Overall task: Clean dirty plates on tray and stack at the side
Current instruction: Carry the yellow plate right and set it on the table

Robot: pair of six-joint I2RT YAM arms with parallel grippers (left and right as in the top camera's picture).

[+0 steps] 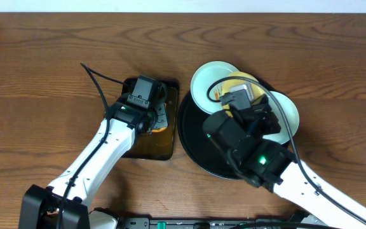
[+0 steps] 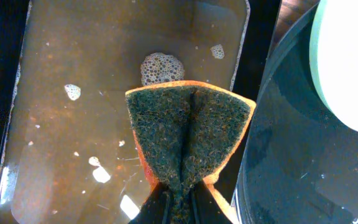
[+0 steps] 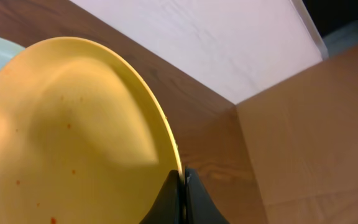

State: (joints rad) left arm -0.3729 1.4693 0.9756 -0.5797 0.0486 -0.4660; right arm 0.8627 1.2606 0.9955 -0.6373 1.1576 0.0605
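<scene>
Two mint-white plates (image 1: 210, 84) lie on the round black tray (image 1: 196, 149), which sits right of centre on the wood-grain worktop (image 1: 43, 76): one overhangs the far-left rim, its mate is at the right rim. Between them is the yellow plate (image 3: 73, 137), tipped up on edge. The right fingers (image 3: 197, 204) are clamped tight on its rim. Being round, it has no long axis; its inner face is turned toward the wrist camera and its rim sweeps up and leftward from the grip. The right wrist view alone shows fine orange specks on that face, a sliver of mint plate behind it, and a pale wall (image 3: 216, 43) beyond the worktop's edge. Overhead, the arm hides most of the yellow plate. The left fingers (image 2: 151, 211) are pinched shut on a sponge (image 2: 188, 134), its green scouring side up and its orange edge showing. It is creased down the middle, with its long axis running straight out from the grip. It hangs over the rectangular tray (image 1: 154, 147), just left of the round one. Only the left wrist view shows the patch of foam (image 2: 161, 67) on the brown water. No writing or label is legible anywhere.
</scene>
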